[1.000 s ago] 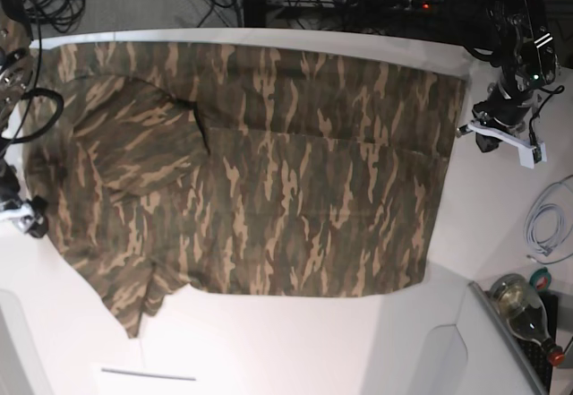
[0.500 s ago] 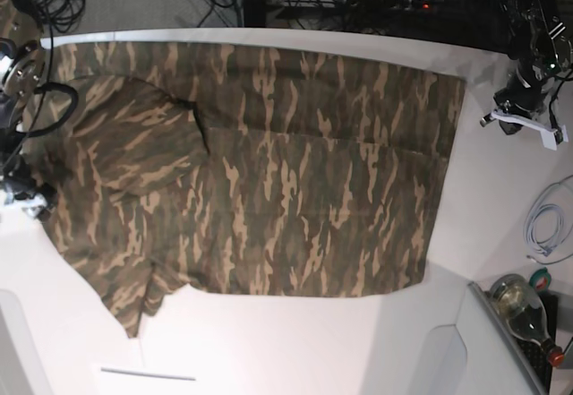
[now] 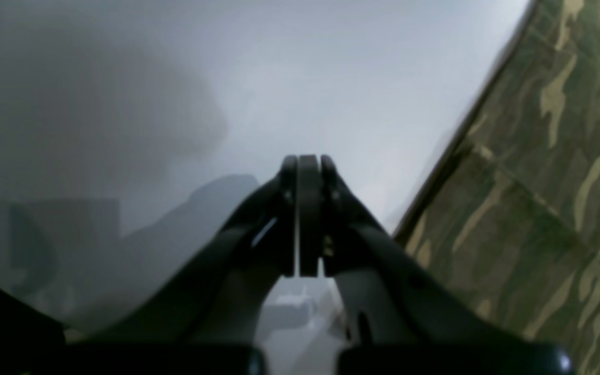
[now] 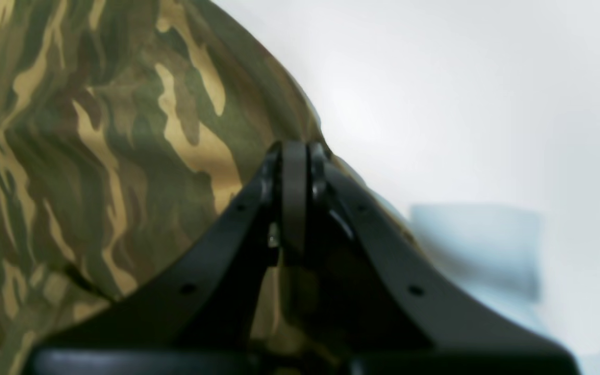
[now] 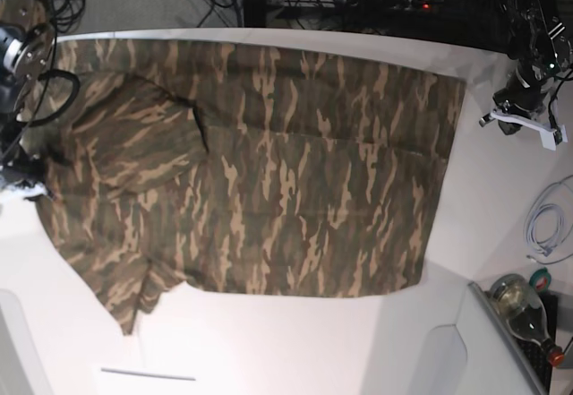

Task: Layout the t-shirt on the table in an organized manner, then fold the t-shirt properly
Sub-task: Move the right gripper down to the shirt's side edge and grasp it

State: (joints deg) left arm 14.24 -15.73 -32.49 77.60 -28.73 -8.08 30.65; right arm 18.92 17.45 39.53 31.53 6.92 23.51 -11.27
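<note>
Your right gripper (image 4: 295, 156) has its jaws pressed together at the t-shirt's (image 5: 260, 171) edge; in the right wrist view camo cloth bunches up right at the tips and runs under the fingers, so it looks pinched on the fabric, though the pinch point itself is hidden. In the base view that gripper (image 5: 22, 180) sits at the shirt's sleeve-side border, cloth spreading away from it across the desk (image 5: 295, 350).

Your left gripper (image 3: 302, 166) is closed with nothing between the jaws, pads touching. It hangs over bare desk (image 3: 289, 78), with the shirt's hem edge (image 3: 539, 172) off to one side of the tips, near but not touching. In the base view it (image 5: 519, 117) sits just past the hem corner, apart from the cloth.

The shirt lies mostly flat, one sleeve folded over the body near your right gripper. A glass bottle (image 5: 524, 310) and a coiled white cable (image 5: 548, 225) lie beyond the hem side, well apart from your left gripper.
</note>
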